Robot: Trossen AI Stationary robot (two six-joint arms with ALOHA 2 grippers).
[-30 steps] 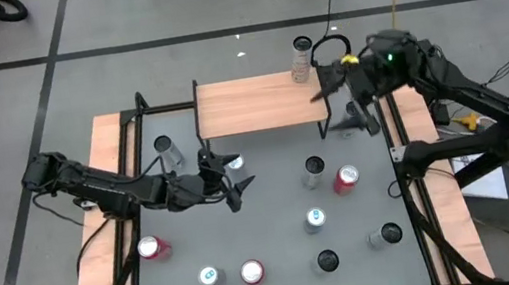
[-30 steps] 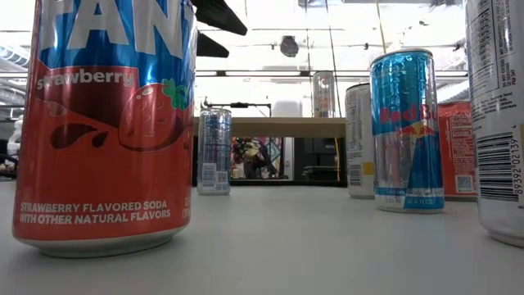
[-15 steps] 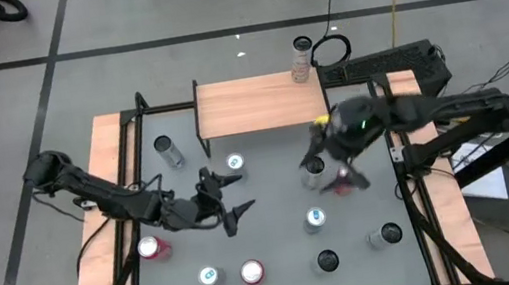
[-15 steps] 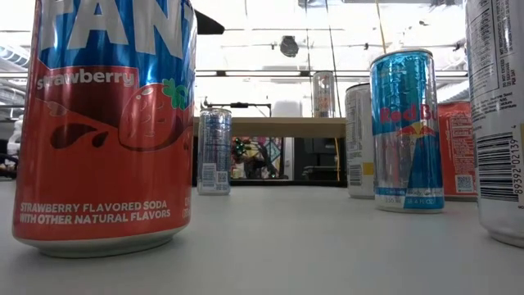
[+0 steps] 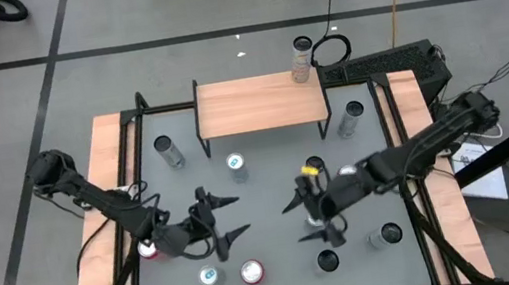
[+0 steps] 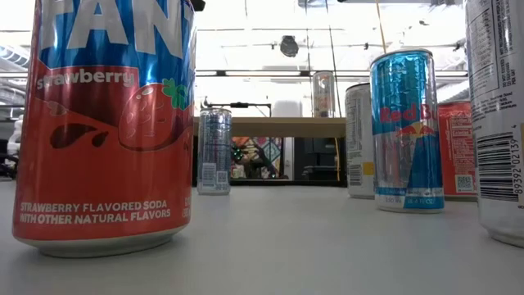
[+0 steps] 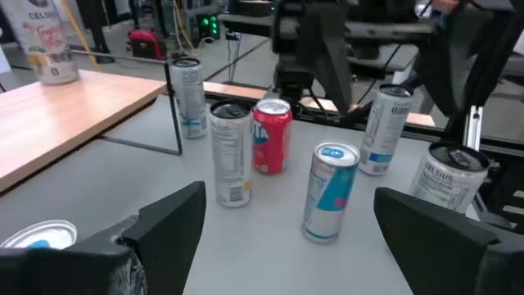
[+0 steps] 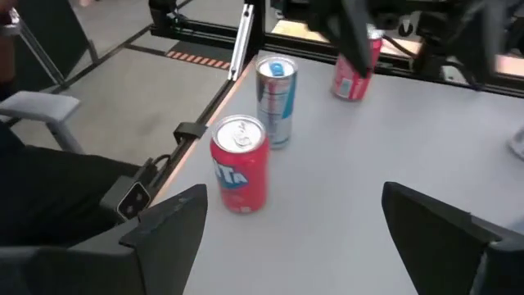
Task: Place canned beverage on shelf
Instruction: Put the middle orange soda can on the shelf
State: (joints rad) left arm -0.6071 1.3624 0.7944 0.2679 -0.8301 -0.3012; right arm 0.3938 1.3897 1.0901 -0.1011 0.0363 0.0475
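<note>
The shelf (image 5: 259,102), a light wooden top on thin black legs, stands at the table's far side. One pale can (image 5: 301,58) stands upright at its far right corner; it also shows in the low view (image 6: 323,93). Several cans stand upright on the grey table. My left gripper (image 5: 228,218) is open and empty over the near left of the table, pointing right, with a blue-and-silver can (image 7: 330,192) in front of it. My right gripper (image 5: 303,220) is open and empty near the table's middle, pointing left toward a red can (image 8: 240,175).
Other cans stand around: two at the near left (image 5: 210,276) (image 5: 152,247), one in front of the shelf (image 5: 236,166), one at the far right (image 5: 352,119), two near right (image 5: 385,236) (image 5: 327,261). Pale wooden side boards (image 5: 104,216) with black rails flank the table.
My right gripper has swung from beside the shelf's far right corner down toward the table's near edge and left, turning its fingers leftward. My left gripper has drawn back toward the near edge. Both stay open and empty.
</note>
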